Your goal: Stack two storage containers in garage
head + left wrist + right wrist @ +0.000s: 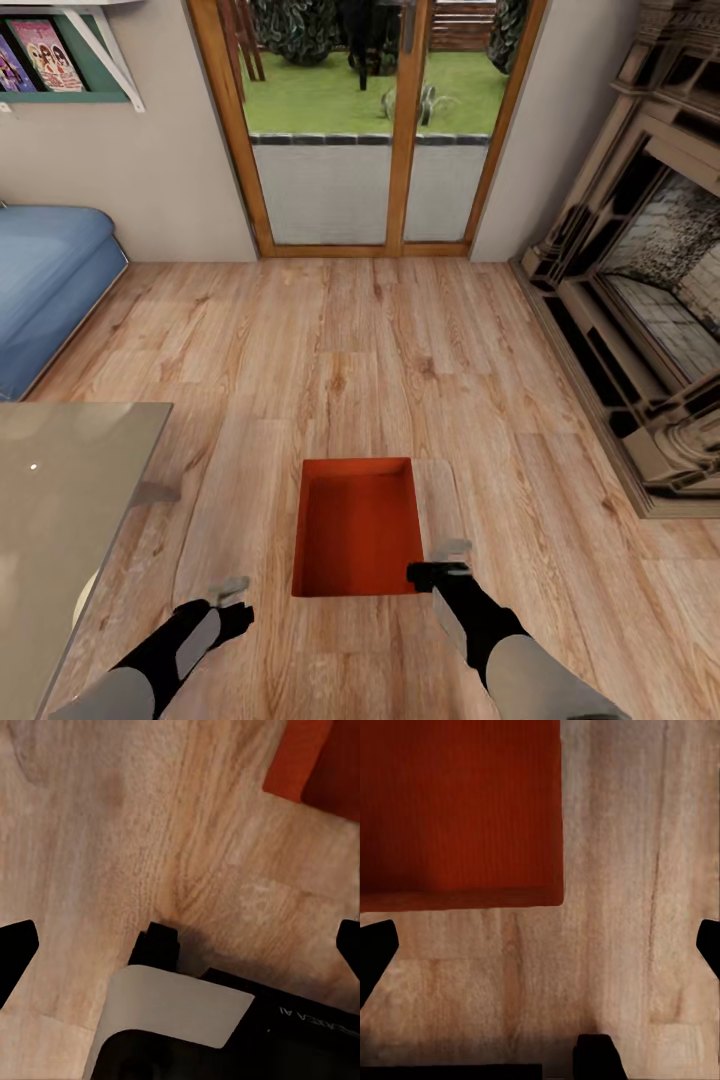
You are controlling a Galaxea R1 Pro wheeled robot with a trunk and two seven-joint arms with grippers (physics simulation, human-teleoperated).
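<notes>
Bare wood floor (380, 340) fills the frame's centre. A glass table (70, 500) blocks lower left; the fireplace (640, 300) lines the right edge.

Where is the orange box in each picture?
Head view: the box sits low in the middle, on the wood floor between both arms.
Left wrist view: one corner of it at the top right.
Right wrist view: it covers the top left.
Shared landmark: the wood floor under it.

No legible text; faint upside-down lettering on left arm housing (300, 1020) unreadable.
</notes>
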